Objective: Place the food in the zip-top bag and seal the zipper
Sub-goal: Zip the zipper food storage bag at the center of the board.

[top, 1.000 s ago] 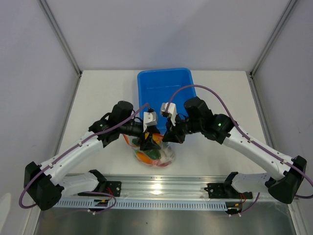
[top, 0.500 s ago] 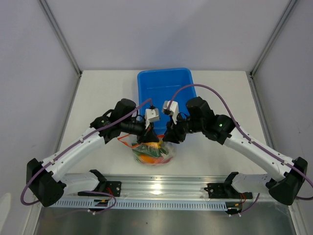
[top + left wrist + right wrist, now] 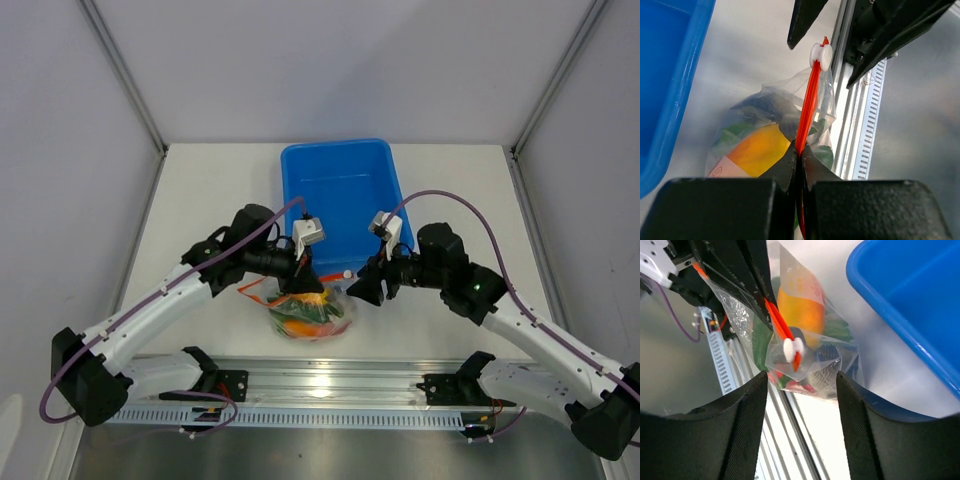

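Observation:
The clear zip-top bag (image 3: 312,312) sits on the table just in front of the blue tub, with the food inside: an orange-yellow pepper (image 3: 757,150), green pieces (image 3: 757,342) and red bits (image 3: 799,386). Its red-orange zipper (image 3: 809,100) stands on edge, and a white slider (image 3: 820,55) sits at the zipper's right end. My left gripper (image 3: 799,156) is shut on the zipper near its middle. My right gripper (image 3: 801,377) is open, a little way back from the slider (image 3: 793,347) and touching nothing; it hangs to the right of the bag (image 3: 362,290).
The blue tub (image 3: 338,190) stands directly behind the bag, its rim (image 3: 910,305) close to my right fingers. A metal rail (image 3: 320,385) runs along the near table edge just in front of the bag.
My left gripper has shut on the zipper strip. My right gripper has opened, let go at the slider end and drawn back to the right.

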{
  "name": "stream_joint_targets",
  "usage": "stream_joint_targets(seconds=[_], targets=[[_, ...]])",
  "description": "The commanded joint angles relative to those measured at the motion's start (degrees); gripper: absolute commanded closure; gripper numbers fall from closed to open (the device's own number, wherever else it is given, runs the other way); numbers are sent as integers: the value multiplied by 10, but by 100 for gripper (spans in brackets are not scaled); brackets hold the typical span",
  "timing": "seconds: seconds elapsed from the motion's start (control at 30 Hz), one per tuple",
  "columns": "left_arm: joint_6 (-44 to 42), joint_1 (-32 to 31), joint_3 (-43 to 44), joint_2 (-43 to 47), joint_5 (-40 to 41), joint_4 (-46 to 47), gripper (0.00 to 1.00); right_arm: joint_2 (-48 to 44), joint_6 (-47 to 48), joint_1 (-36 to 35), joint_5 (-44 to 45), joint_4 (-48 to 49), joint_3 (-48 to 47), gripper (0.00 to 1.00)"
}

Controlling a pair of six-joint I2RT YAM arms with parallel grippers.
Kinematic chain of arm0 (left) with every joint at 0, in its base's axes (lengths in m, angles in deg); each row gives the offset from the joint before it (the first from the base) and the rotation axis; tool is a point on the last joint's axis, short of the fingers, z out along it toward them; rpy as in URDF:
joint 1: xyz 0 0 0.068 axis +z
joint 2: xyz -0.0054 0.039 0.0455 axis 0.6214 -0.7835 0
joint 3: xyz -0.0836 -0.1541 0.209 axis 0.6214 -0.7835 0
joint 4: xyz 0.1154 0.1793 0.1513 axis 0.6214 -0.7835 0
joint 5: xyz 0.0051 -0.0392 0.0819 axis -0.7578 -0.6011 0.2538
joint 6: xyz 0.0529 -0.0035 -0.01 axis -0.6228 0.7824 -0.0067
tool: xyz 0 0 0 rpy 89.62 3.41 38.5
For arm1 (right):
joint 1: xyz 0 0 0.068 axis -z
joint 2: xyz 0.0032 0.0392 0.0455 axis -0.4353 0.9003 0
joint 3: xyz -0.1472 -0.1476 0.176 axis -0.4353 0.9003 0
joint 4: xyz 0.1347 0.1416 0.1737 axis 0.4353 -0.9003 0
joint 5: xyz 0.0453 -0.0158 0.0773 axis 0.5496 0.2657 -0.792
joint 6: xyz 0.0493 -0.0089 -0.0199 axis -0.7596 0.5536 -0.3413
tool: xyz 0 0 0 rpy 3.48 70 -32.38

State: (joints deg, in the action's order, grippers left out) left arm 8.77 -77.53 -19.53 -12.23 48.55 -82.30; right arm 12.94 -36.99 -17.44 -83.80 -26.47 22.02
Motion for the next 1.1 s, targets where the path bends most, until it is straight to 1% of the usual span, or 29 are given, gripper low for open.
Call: stream_joint_targets(seconds=[0.0, 0.1, 0.13, 0.23, 0.3, 0.33, 0.43, 0.53, 0.63, 0.8, 0.87, 0.97, 1.07], targets=[[21, -2, 2, 28, -10, 29, 100, -11, -52, 12, -54, 118, 34, 42], [20, -2, -1, 32, -6, 28, 100, -2, -71, 15, -74, 153, 43, 50], [21, -2, -3, 34, -3, 28, 99, 3, -73, 16, -78, 157, 43, 55], [20, -2, -5, 35, -3, 28, 99, 14, -88, 17, -96, 179, 48, 61], [21, -2, -11, 36, -3, 34, 99, 18, -101, 16, -111, 212, 53, 63], [35, -2, -11, 36, -3, 35, 99, 21, -107, 16, -114, 221, 60, 66], [39, -2, -15, 38, -7, 42, 100, 28, -118, 16, -129, 238, 64, 73], [41, -2, -15, 42, -6, 45, 99, 28, -117, 16, -130, 239, 73, 72], [42, -2, -10, 45, -6, 44, 100, 16, -119, 17, -121, 240, 85, 64], [44, -3, -5, 45, -8, 41, 99, 5, -120, 17, -118, 241, 104, 63], [44, -3, -5, 45, -10, 38, 99, 4, -125, 17, -120, 249, 109, 64], [44, -2, -6, 50, -8, 37, 99, 5, -131, 17, -123, 266, 116, 72], [44, -2, -7, 53, -7, 36, 97, 12, -133, 17, -126, 272, 116, 85]])
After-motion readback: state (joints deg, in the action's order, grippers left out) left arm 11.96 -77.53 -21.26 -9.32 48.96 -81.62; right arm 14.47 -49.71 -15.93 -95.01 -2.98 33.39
